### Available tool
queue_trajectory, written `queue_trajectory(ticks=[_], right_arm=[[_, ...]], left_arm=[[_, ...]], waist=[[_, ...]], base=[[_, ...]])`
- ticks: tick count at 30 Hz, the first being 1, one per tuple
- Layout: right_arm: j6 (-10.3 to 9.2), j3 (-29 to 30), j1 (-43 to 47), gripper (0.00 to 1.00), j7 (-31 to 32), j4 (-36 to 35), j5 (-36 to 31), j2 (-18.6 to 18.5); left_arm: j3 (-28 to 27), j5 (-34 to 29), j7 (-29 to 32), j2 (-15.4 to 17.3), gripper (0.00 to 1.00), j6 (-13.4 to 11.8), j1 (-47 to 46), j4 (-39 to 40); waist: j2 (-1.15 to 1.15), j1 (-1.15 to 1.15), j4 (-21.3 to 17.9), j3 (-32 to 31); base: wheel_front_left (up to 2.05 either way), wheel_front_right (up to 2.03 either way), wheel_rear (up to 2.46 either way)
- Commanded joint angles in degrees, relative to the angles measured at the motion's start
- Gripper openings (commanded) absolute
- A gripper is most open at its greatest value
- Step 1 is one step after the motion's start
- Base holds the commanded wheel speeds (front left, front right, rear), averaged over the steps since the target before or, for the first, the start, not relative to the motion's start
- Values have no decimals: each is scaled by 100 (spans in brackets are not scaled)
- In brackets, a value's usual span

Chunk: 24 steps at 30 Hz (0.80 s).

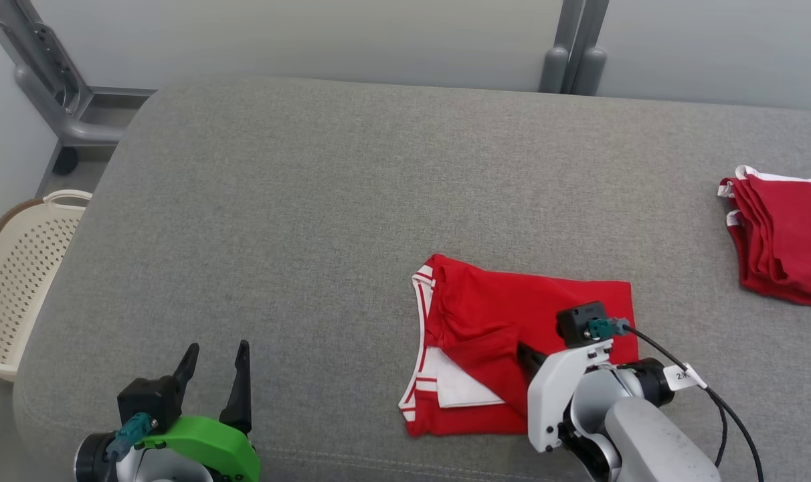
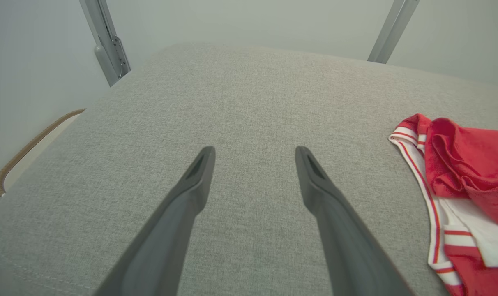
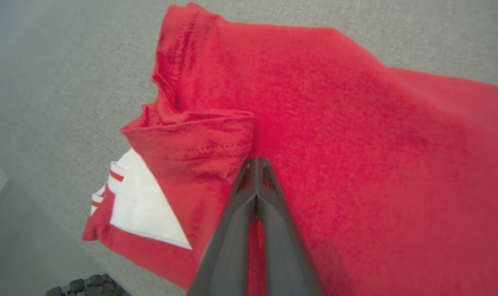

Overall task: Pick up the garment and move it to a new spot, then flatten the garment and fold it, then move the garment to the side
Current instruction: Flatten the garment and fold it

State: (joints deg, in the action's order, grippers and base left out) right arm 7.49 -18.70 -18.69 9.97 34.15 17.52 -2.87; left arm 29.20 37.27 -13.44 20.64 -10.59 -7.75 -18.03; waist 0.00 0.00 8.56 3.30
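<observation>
The garment [image 1: 486,314], red with white striped trim, lies partly folded on the grey padded surface [image 1: 312,201], near its front edge. My right gripper [image 1: 520,348] rests on it, jaws shut. In the right wrist view its tips [image 3: 256,161] pinch the garment [image 3: 356,123] at the edge of a folded-over flap. My left gripper [image 1: 217,348] hovers open at the front left, well clear of the cloth. Its wrist view shows the left gripper [image 2: 255,152] holding nothing, with the garment [image 2: 466,164] off to the right.
A stack of folded red garments [image 1: 787,241] sits at the surface's right edge. A perforated cream basket [image 1: 17,281] stands on the floor beyond the left edge, its rim [image 2: 31,144] visible from the left wrist. Grey metal posts [image 1: 573,60] rise behind.
</observation>
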Motion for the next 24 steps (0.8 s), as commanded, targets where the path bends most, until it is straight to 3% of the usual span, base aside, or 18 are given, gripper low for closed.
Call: queue_trajectory(ticks=[1, 15, 24], right_arm=[[-2, -152, -72, 0, -64, 38, 170, -7], [-2, -2165, -158, 0, -17, 28, 1314, -8], [-2, -2553, -408, 0, -178, -257, 1717, -10]], left_arm=[[4, 34, -23, -5, 100, 15, -86, -21], [43, 50, -57, -41, 100, 64, -150, -153], [21, 91, -62, 18, 100, -9, -37, -148]], waist=[[0, 0, 17, -1], [0, 0, 56, -62], [0, 0, 35, -179]], base=[[0, 0, 0], [0, 0, 0], [0, 0, 0]])
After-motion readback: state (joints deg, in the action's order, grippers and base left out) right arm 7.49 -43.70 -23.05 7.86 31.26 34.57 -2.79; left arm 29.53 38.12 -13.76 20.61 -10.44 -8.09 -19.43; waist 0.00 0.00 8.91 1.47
